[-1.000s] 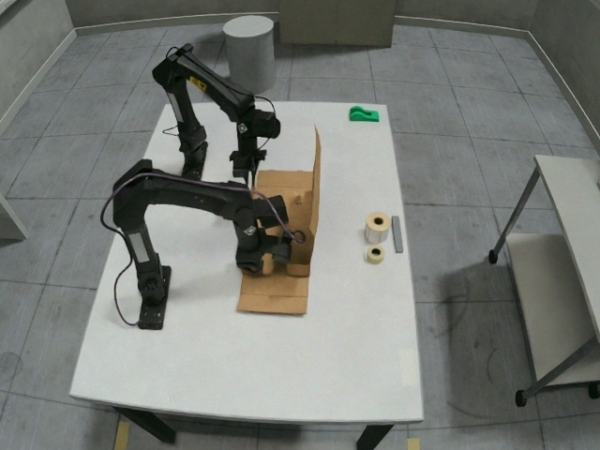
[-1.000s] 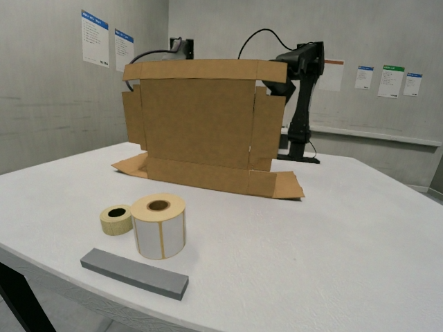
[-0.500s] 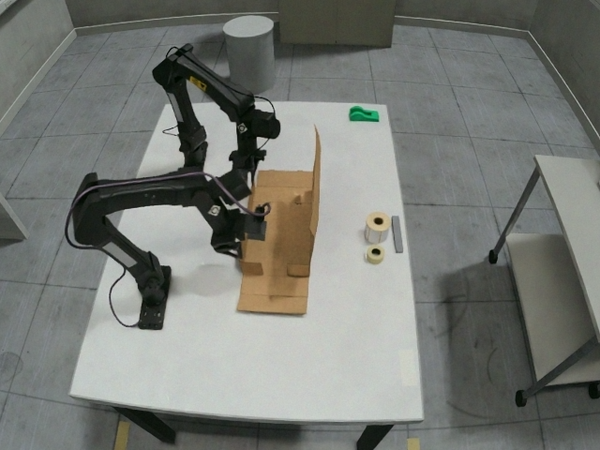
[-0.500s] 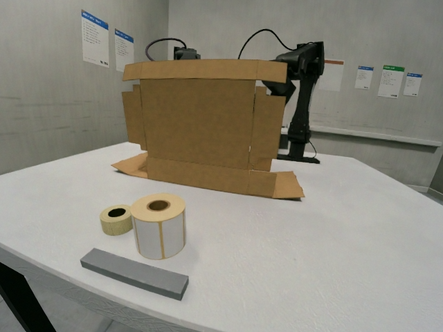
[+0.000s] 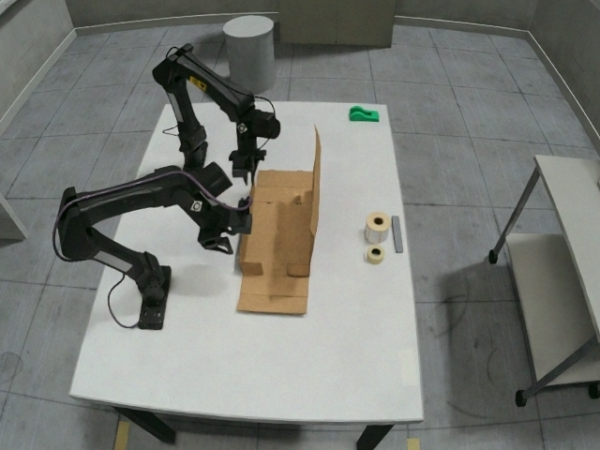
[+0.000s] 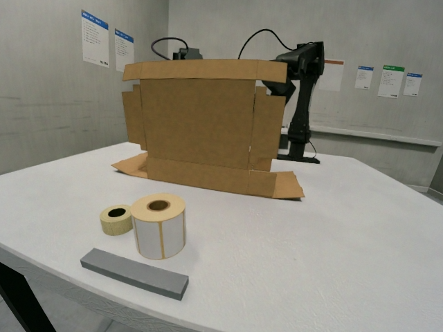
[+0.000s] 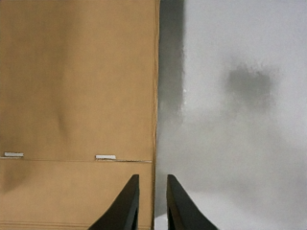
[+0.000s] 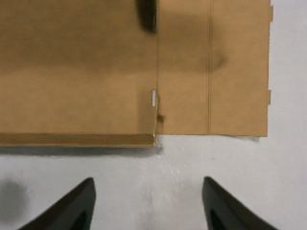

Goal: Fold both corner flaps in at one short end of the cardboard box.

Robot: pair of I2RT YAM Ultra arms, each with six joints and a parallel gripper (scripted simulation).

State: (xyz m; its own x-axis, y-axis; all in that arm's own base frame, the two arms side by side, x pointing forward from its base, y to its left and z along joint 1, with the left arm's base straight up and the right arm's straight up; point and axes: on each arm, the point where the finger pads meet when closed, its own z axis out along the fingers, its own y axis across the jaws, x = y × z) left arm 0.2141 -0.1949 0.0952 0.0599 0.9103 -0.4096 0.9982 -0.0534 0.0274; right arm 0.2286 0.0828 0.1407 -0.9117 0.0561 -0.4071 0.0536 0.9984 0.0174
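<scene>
The cardboard box (image 5: 278, 220) (image 7: 86, 96) (image 8: 72, 96) lies on its base. Its left long wall (image 5: 243, 256) (image 7: 155, 72) (image 8: 72, 139) and right long wall (image 6: 196, 176) stand upright. At the near short end, both corner flaps, the left one (image 5: 251, 268) and the right one (image 5: 297, 270), are folded in across the end. At the far end, the right wall's flap (image 6: 262, 184) sticks straight out. My left gripper (image 5: 248, 182) (image 7: 153, 183) is slightly open, its fingers astride the left wall's line at the far end. My right gripper (image 5: 223, 246) (image 8: 149, 185) is open and empty, outside the left wall near the near end.
A tall lid panel (image 5: 316, 179) (image 6: 196, 117) rises from the right wall. The near end panel (image 5: 274, 303) (image 8: 237, 72) lies flat. A label roll (image 5: 377, 227) (image 6: 159, 228), a tape roll (image 5: 375, 254) (image 6: 116, 221) and a grey bar (image 5: 397, 234) (image 6: 133, 273) lie beyond the right wall.
</scene>
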